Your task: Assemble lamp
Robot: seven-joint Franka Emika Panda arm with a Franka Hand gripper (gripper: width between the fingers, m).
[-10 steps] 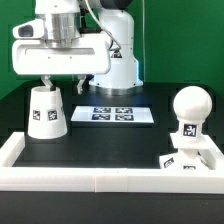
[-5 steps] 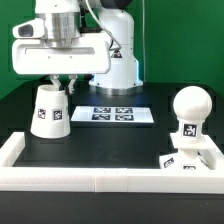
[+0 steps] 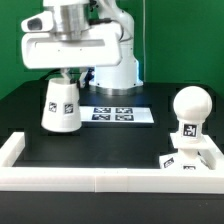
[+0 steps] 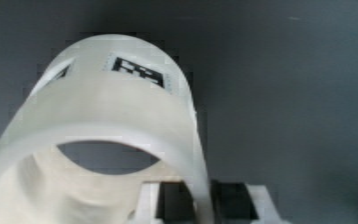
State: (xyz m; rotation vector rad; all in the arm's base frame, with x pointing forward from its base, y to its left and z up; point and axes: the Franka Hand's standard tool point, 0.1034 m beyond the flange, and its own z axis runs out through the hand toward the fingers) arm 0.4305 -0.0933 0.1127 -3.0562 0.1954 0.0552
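1. Nearest the exterior camera: a low white rail (image 3: 100,180) along the front of the black table (image 3: 110,145), turning up at the exterior view's left corner.
2. Just behind the rail, at the exterior view's right: the small square base (image 3: 188,157), white, tagged on its faces, standing upright in the corner.
3. Directly behind and above the base: the round-headed bulb (image 3: 189,108), upright, globe on top, a black-and-white tag on its stem; whether touching the base or only close behind it, cannot be told.
4. Mid-table, toward the exterior view's left: the tapered shade (image 3: 61,104), narrow end up, wide end down, tag facing the camera, slightly tilted; whether touching the table or held just off it, not clear.
5. Immediately above the shade: the gripper (image 3: 66,76), reaching straight down onto the narrow top end, dark fingertips showing at the right side of the shade's rim.
6. Closer look from the wrist view: the shade (image 4: 114,150) filling the left half of the picture, its round opening visible, a dark finger (image 4: 240,197) pressed against its wall near the rim; clamped on the shade's wall.
7. Behind the shade, toward the exterior view's right: the marker board (image 3: 118,115), flat on the table, well apart from bulb and base.
8. Farthest back: the arm's white pedestal (image 3: 118,60) against a green backdrop (image 3: 180,40).
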